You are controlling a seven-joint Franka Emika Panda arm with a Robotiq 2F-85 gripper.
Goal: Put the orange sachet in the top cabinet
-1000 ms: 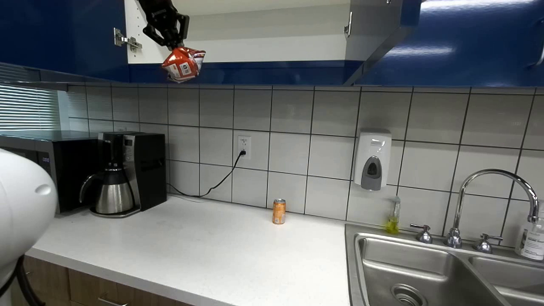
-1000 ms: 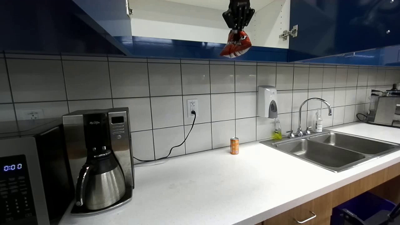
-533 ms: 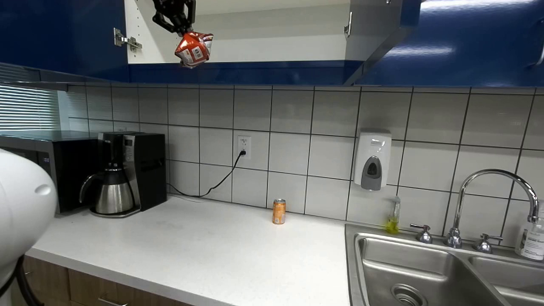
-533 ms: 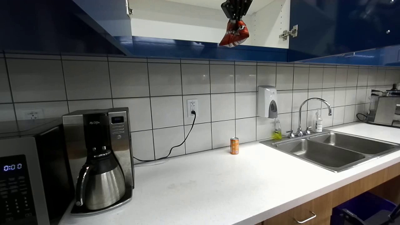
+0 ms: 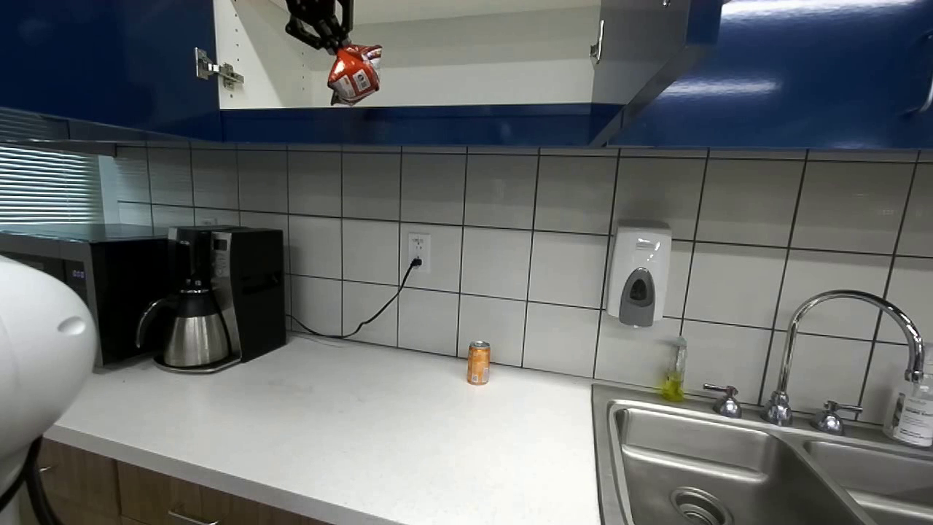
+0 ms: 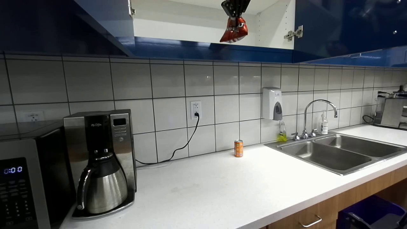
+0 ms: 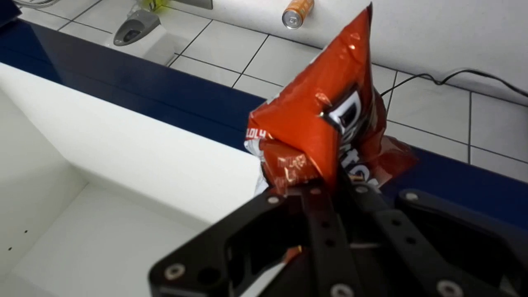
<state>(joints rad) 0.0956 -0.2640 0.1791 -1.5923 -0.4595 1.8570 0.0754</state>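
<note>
Claw [image 7: 338, 189]: was pinching the orange bag [image 7: 307, 119].
Top cupboard [image 5: 474, 125]: was open, near the orange bag.
Can [image 5: 478, 363]: stood on the counter [image 5: 328, 430].

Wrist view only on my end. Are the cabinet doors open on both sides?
Observer: Yes, both exterior views show the cabinet doors swung open, one at either side.
Operator: Lower end of the orange sachet: above or below the blue rail?
Observer: It shows just above the rail in both exterior views. How far in it hangs, I can't tell.
Operator: That orange can is cut off at the top of my frame. Standing or tipped?
Observer: Standing upright on the counter.
</note>
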